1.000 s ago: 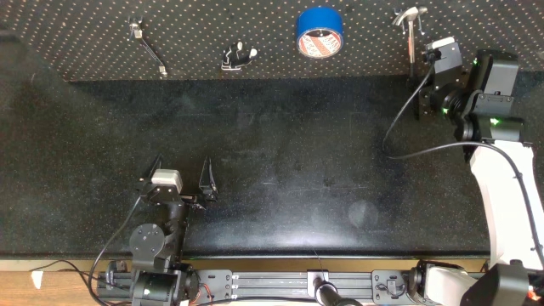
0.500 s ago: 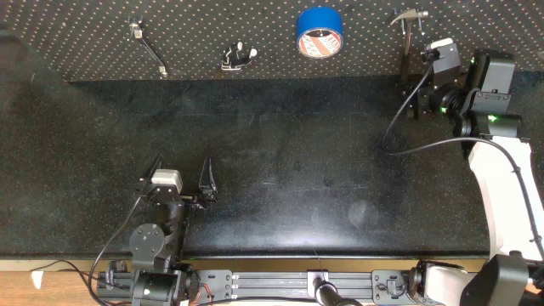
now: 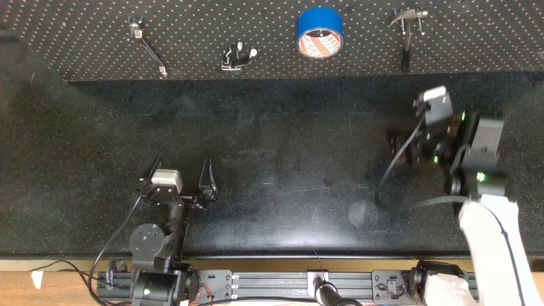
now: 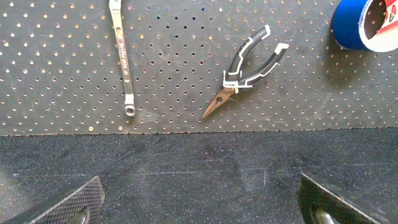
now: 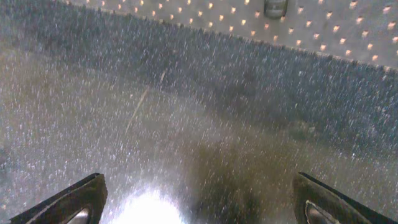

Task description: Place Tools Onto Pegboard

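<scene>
The left end effector (image 4: 199, 190) is held low over the counter (image 3: 297, 144), near the left arm's base, and its jaws are spread wide over bare surface. Ahead of it, well apart, the pegboard (image 3: 76, 38) is seen rising from the counter's far edge. A wrench (image 4: 122, 55) is hung there, ahead of this end effector and off to its left side, its ring end pointing down toward the counter. A pair of pliers (image 4: 245, 71) is hung almost straight ahead of the same end effector, tilted, with the nose pointing down and to the left. A roll of blue tape (image 3: 320, 33) is hung farther along, ahead and to its right.

A hammer (image 3: 405, 38) is hung on the pegboard with its head up and its handle down. The right end effector (image 5: 199, 199) is held over the counter, short of the pegboard, with its jaws wide apart. The hammer is placed ahead of it, clear of both fingers, with only the handle's lower end caught in the right wrist view.
</scene>
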`<state>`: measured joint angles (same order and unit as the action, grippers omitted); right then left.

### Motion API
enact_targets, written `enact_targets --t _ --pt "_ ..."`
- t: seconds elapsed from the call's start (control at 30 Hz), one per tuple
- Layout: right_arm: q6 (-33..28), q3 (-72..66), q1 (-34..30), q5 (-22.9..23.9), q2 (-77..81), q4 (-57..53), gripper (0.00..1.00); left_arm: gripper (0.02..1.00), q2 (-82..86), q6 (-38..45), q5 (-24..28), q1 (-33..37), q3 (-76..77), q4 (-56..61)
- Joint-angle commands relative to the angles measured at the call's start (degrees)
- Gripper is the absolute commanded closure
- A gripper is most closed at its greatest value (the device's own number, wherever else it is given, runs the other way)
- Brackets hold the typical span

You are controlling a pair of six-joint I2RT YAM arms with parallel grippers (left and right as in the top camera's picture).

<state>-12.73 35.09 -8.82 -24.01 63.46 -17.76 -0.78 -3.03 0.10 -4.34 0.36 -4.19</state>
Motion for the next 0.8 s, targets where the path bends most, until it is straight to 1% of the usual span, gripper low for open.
enact_targets --t 0.03,0.1,0.17,0.3,0.33,0.4,0.57,0.6,0.8 --pt "0.31 -10.49 0.39 0.42 -11.41 6.54 0.042 0.023 0.59 0.13 0.59 -0.24 -0.04 -0.52" --pt "2.84 -16.85 0.39 0.42 -19.69 11.15 0.042 0.023 0.59 0.11 0.59 -0.24 -0.04 -0.52" --pt "5.14 -20.81 0.39 0.42 -24.50 14.32 0.042 0.023 0.59 0.11 0.59 -0.24 -0.04 -0.52" --pt "11.61 -30.03 0.39 0.42 -35.21 22.88 0.040 0.023 0.59 0.11 0.59 -0.24 -0.04 -0.52" --pt "12.76 -32.00 0.39 0.44 -37.57 24.92 0.040 0.023 0.59 0.11 0.59 -0.24 -0.04 -0.52" --pt "13.09 -34.88 0.39 0.57 -41.70 28.11 0.038 0.023 0.59 0.11 0.59 -0.24 -0.04 -0.52" --pt "12.46 -34.86 0.39 1.40 -47.39 28.35 0.038 0.023 0.59 0.11 0.59 -0.24 -0.04 -0.52" --pt "12.46 -34.86 0.39 2.27 -48.50 27.85 0.038 0.023 0.59 0.13 0.59 -0.24 -0.04 -0.52" --pt "12.46 -34.86 0.39 2.62 -58.16 16.26 0.038 0.023 0.59 0.11 0.59 -0.24 -0.04 -0.52"
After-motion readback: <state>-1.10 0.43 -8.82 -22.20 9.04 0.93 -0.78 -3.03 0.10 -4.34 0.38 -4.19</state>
